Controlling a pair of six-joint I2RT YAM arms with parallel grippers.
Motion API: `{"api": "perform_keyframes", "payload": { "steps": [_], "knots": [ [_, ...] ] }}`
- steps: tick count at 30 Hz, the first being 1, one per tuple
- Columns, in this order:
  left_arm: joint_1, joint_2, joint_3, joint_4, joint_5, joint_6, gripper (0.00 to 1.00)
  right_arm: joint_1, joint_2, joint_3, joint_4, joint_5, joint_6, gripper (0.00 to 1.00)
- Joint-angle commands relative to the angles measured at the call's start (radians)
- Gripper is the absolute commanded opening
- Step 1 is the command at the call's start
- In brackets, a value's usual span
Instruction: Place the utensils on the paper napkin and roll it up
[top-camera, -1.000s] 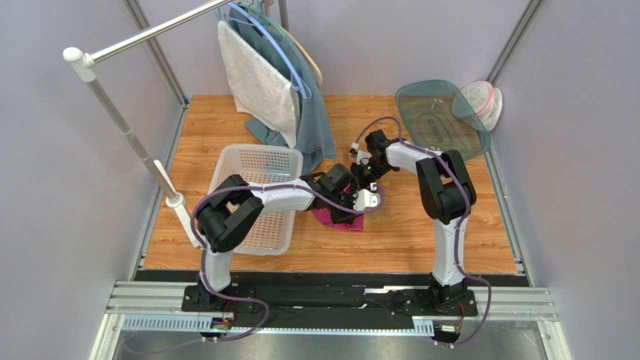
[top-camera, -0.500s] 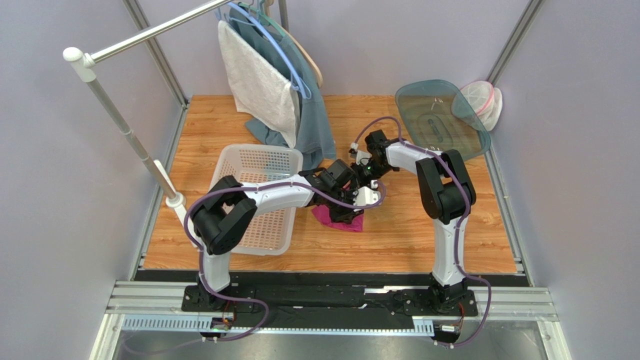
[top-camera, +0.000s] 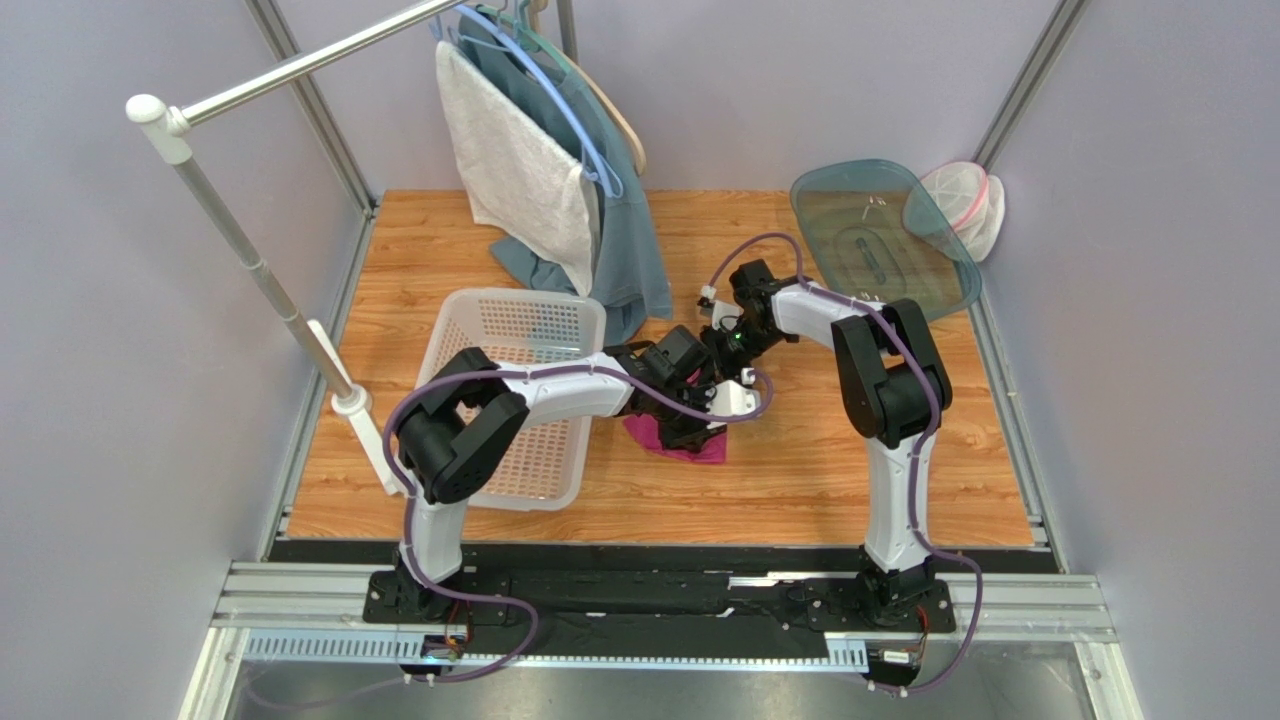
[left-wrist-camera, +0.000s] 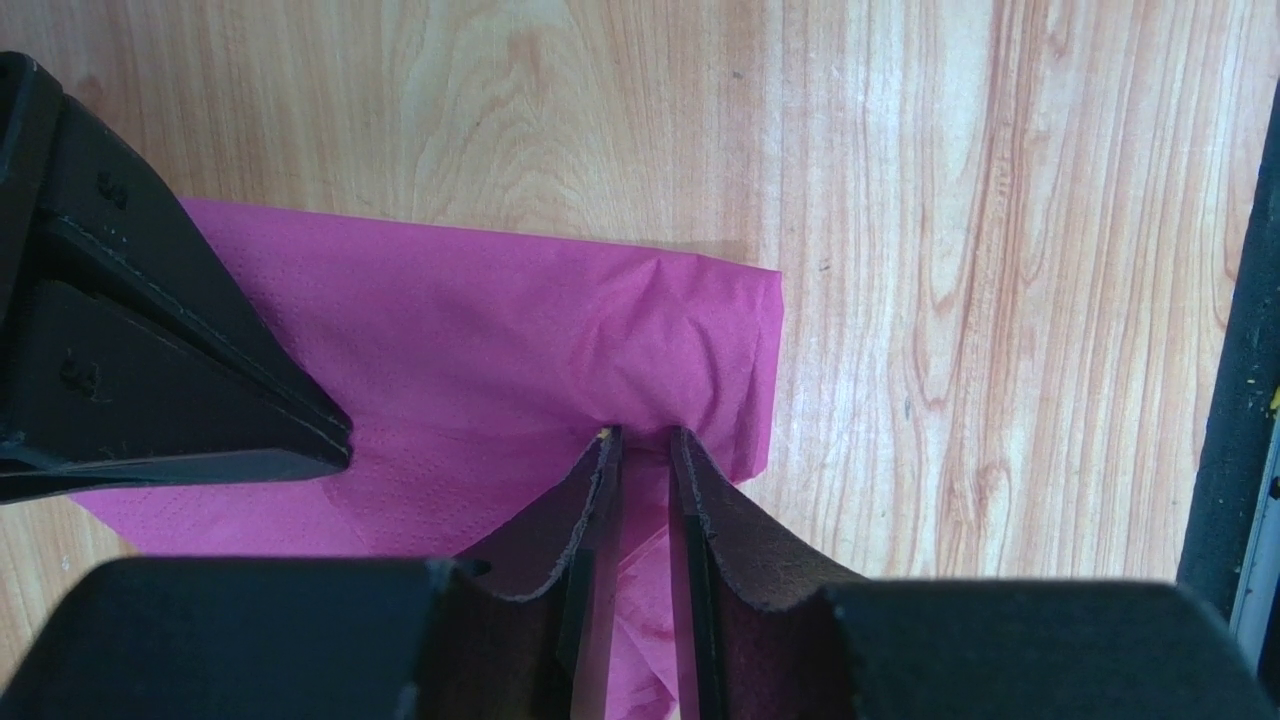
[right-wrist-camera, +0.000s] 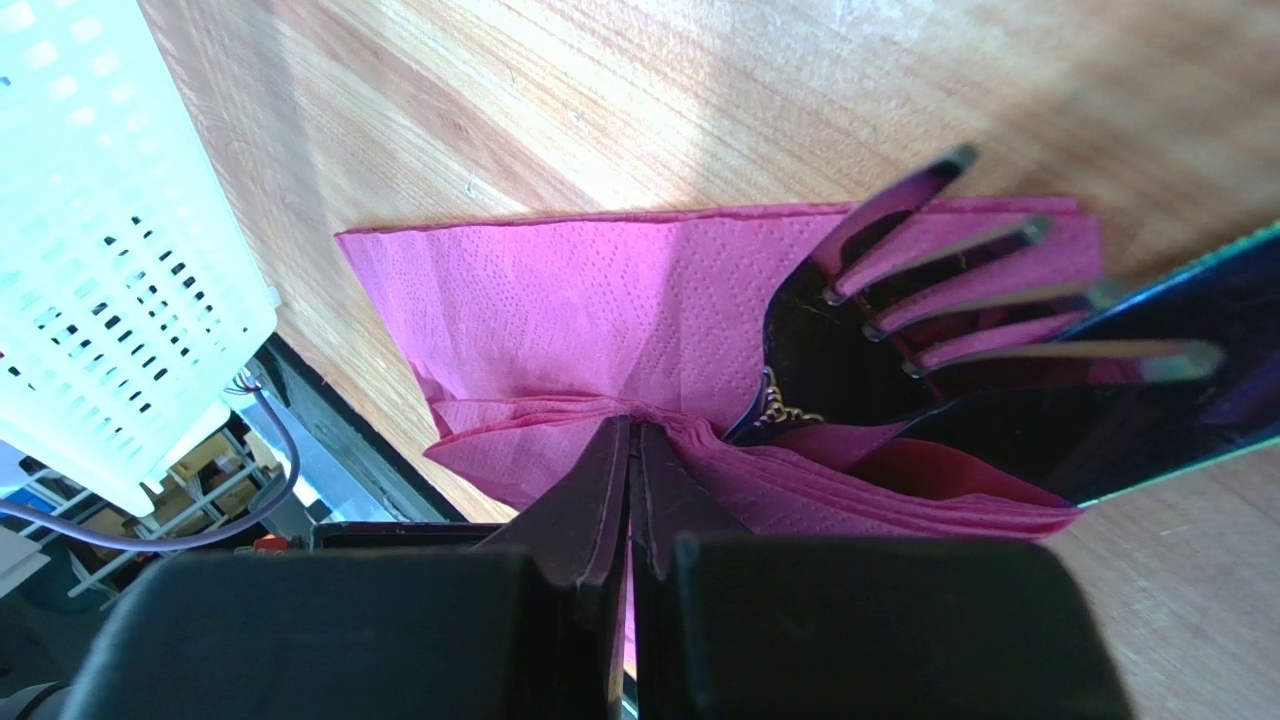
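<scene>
The magenta paper napkin (left-wrist-camera: 481, 345) lies folded on the wooden table (left-wrist-camera: 932, 225), partly under both wrists in the top view (top-camera: 661, 438). My left gripper (left-wrist-camera: 643, 444) is slightly open over the napkin near its near edge, with pink paper showing between the jaws. My right gripper (right-wrist-camera: 631, 432) is shut on a gathered edge of the napkin (right-wrist-camera: 601, 300). A purple fork (right-wrist-camera: 962, 248) lies on the napkin, its tines sticking out past the fold. Any other utensils are hidden inside the fold. From above, the left gripper (top-camera: 694, 425) and right gripper (top-camera: 727, 368) sit close together.
A white basket (top-camera: 519, 398) stands just left of the napkin, under the left forearm. A grey-white towel (top-camera: 519, 165) and a teal cloth (top-camera: 631, 248) hang from the rack at the back. A teal lid (top-camera: 879, 233) and a white mesh bag sit at the back right.
The left arm swayed slightly back and forth with its jaws slightly open over the napkin. The right arm has stayed put, and both grippers are unchanged.
</scene>
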Motion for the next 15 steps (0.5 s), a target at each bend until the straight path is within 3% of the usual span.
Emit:
{"api": "perform_keyframes", "payload": {
  "steps": [1,9,15],
  "knots": [
    [-0.005,0.071,-0.036,-0.011,-0.006,0.011,0.25,0.005,0.052,0.0,0.025,0.129,-0.06,0.04],
    [-0.005,0.081,-0.05,0.018,0.003,-0.021,0.21,-0.013,-0.073,0.033,-0.028,0.04,-0.029,0.18],
    [-0.005,0.079,-0.055,0.03,0.003,-0.029,0.2,-0.01,-0.13,0.002,-0.064,0.028,-0.011,0.19]
  ]
}}
